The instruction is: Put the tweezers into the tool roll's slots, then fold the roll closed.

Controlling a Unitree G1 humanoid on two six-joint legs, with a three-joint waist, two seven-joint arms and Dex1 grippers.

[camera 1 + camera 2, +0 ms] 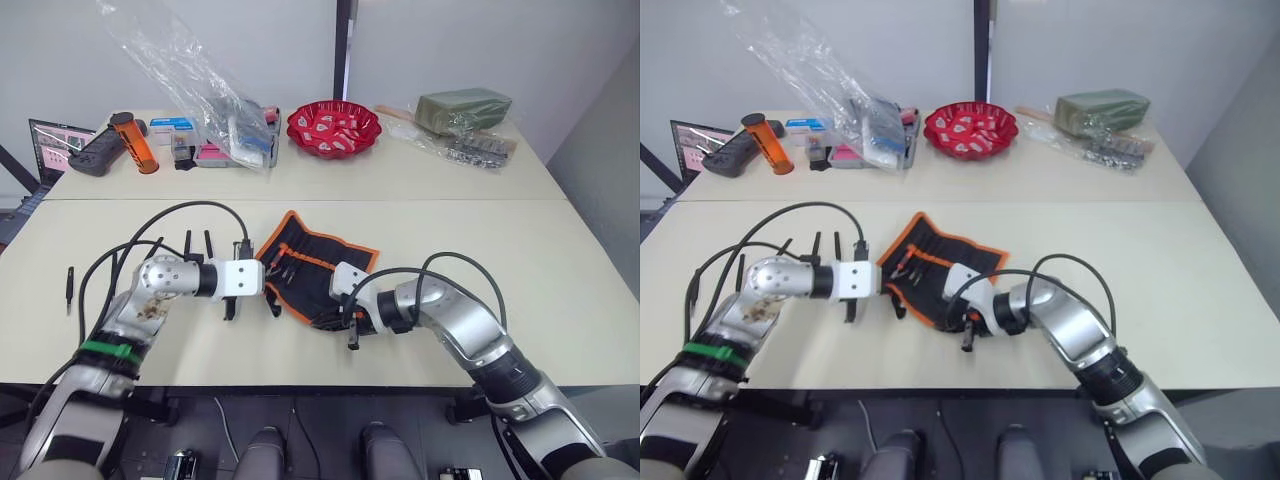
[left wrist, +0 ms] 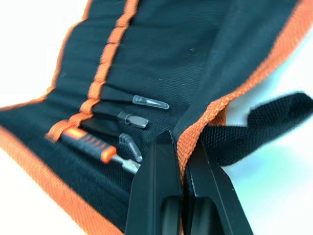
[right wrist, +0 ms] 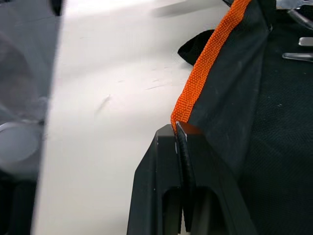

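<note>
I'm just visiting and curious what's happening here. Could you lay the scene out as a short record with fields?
Surface: pale tabletop
Main item: black fabric tool roll with orange edging, lying partly folded
Inside the roll: slim tools with clear tip caps tucked in its row of pockets
Left gripper: shut on the roll's orange edge, by the black strap
Right gripper: shut on the roll's orange edge
Loose items: several slim black tweezers lying on the table at the left
Background: red bowl, clear plastic bags

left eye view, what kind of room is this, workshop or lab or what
Probably a robotics lab or test bench: two plain pale tables against a bare wall, a laptop at the far left, and practice props such as a red bowl and a tool roll.
</note>
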